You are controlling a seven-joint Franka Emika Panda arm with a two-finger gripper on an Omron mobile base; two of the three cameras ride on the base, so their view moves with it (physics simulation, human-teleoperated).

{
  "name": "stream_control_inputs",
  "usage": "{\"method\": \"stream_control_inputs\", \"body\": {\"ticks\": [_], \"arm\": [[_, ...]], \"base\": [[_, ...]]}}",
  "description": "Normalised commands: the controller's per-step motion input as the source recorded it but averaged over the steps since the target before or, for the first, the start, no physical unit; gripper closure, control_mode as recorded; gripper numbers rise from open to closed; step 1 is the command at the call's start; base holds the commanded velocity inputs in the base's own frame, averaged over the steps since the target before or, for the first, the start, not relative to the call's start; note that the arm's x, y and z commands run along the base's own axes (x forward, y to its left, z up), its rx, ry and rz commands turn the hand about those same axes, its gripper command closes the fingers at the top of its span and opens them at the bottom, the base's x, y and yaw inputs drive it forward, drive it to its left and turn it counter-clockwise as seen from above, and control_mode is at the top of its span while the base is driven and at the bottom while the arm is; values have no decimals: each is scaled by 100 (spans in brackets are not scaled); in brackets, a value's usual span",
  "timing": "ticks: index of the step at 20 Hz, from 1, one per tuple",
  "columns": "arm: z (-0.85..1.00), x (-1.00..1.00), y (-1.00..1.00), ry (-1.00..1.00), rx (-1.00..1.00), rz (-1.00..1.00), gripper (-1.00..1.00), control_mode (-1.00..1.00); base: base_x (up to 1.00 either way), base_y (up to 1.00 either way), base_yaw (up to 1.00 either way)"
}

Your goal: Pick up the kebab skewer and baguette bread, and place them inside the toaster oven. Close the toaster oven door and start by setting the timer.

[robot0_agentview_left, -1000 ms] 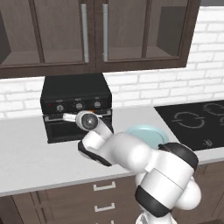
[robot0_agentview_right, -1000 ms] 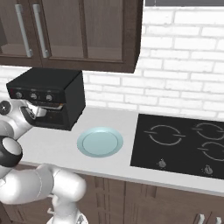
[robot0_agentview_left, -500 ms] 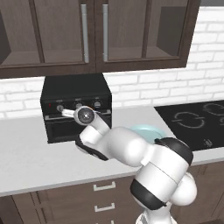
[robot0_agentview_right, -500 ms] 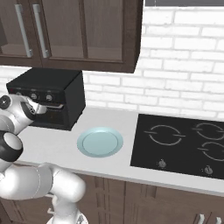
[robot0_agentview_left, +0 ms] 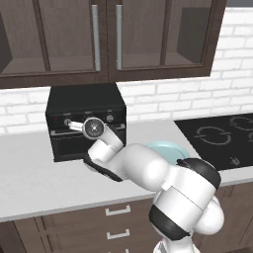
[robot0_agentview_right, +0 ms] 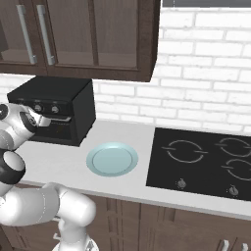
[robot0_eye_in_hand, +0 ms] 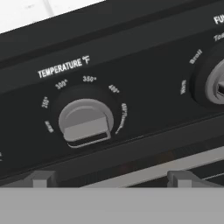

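The black toaster oven stands on the counter under the cabinets, and its door is shut. My gripper is up against the oven's knob panel, also seen from the right. In the hand view the temperature knob is straight ahead and close, with a second knob at the right edge. The gripper is open, its fingertips wide apart with nothing between them. The door's bar handle runs just below the panel. The kebab skewer and baguette are out of view.
A pale blue plate lies bare on the counter to the right of the oven. A black cooktop is set into the counter further right. Dark wall cabinets hang above the oven.
The hand has moved slightly up and to the left along the oven front, from door-handle height to the knob panel. The door stays shut.
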Motion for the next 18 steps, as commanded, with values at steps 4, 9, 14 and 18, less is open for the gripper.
{"method": "stream_control_inputs", "body": {"ticks": [4, 9, 14, 18], "arm": [[9, -8, 0, -1, 0, 0, -100, -100], [12, -31, 0, -4, 0, 0, -100, -100], [20, -14, 0, -6, 0, 1, -100, -100], [4, -7, 0, -17, -2, 5, -100, -100]], "base": [[0, 0, 0], [0, 0, 0], [0, 0, 0], [0, 0, 0]]}}
